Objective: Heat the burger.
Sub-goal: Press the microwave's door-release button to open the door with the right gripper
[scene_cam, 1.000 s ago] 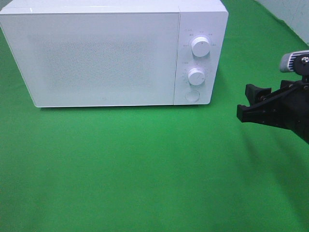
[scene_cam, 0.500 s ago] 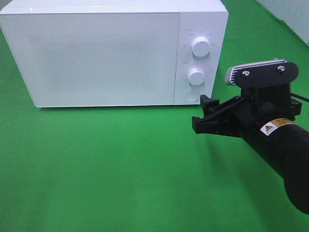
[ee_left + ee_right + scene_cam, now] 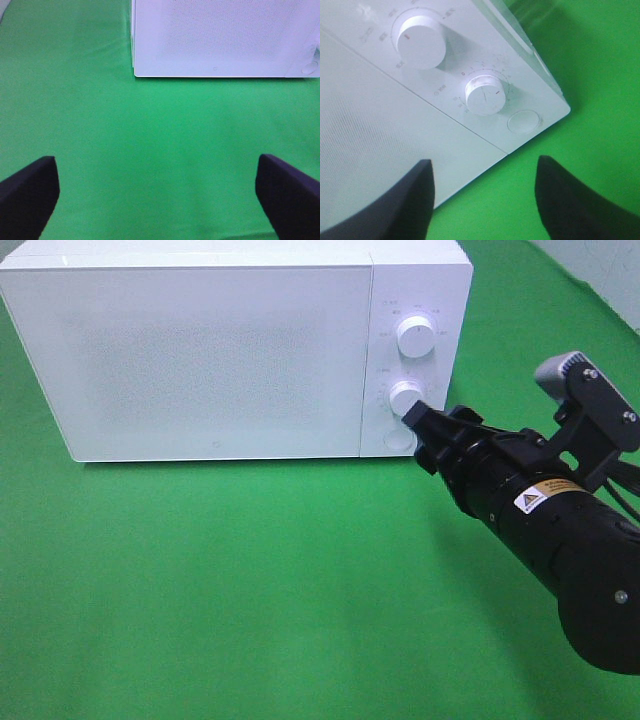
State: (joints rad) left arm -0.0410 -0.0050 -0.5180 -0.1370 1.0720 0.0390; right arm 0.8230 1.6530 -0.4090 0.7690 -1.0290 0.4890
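Hovering just off the lower knob of the white microwave: right gripper, jaws apart, nothing between them. The left gripper is spread wide and empty over the green cloth. Microwave door shut; the burger is hidden from every view.

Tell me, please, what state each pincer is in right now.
Left pincer: open, holding nothing.
Right pincer: open, holding nothing.

A "0" sits at twelve o'clock of the lower dial on the microwave; the yellow warning sticker is too small to read
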